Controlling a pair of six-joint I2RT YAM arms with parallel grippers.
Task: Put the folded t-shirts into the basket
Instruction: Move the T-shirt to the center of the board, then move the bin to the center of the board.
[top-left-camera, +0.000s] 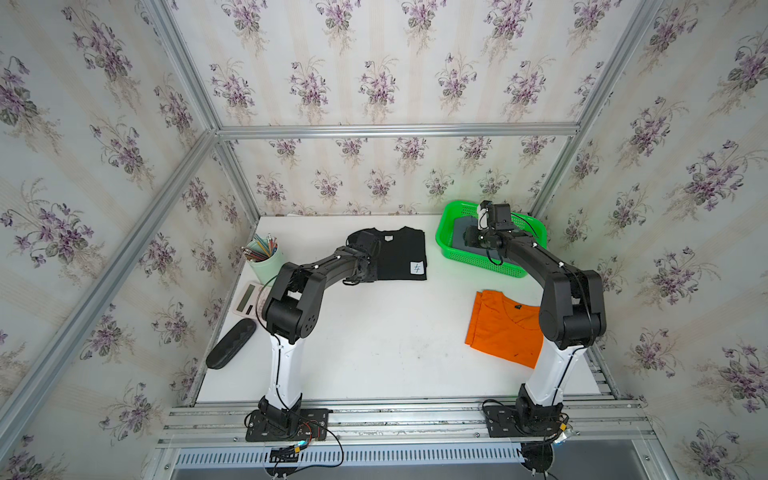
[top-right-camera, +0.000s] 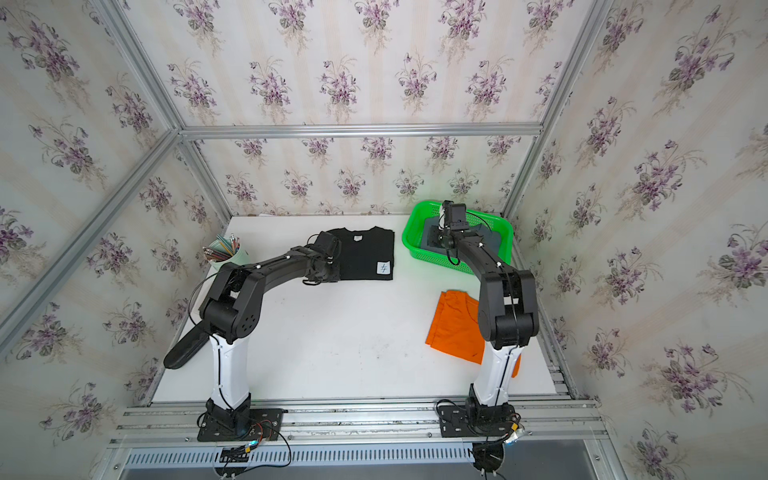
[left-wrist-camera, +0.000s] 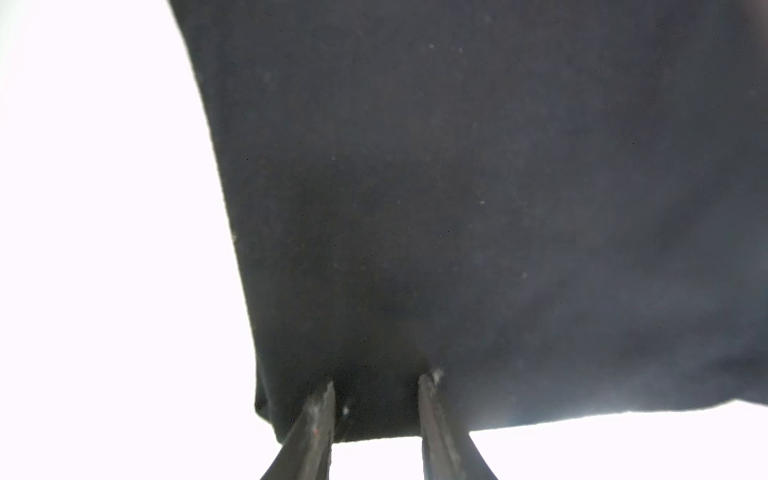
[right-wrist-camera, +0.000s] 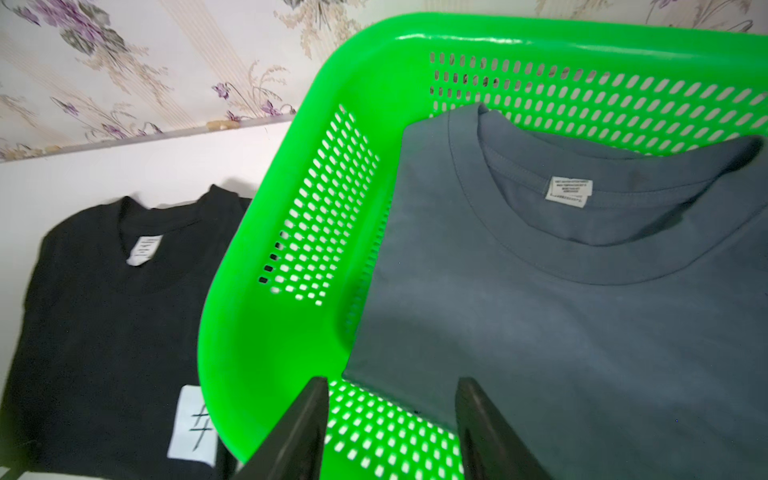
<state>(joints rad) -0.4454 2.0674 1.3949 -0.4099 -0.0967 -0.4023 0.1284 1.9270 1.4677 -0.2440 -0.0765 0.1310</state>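
1. The left tool (left-wrist-camera: 379, 380) has its fingers apart, tips pressed on the black tee (left-wrist-camera: 457, 187) near a corner. Whether any cloth is pinched I cannot tell. A shallow bite would take only the top layer, and the fold would open on lifting.
2. That tee lies on the desk (top-left-camera: 374, 353), upper middle in both top views. Hauled by one corner, it could snag the basket (top-left-camera: 469, 257) rim and drape over it.
3. The right tool (right-wrist-camera: 392, 380), fingers apart and empty, hangs over the basket at upper right, above the grey tee (right-wrist-camera: 561, 311) lying inside. The two arms could collide there.
4. The orange tee (top-left-camera: 503, 332), at lower right, lies partly under the right arm, which could rumple it.
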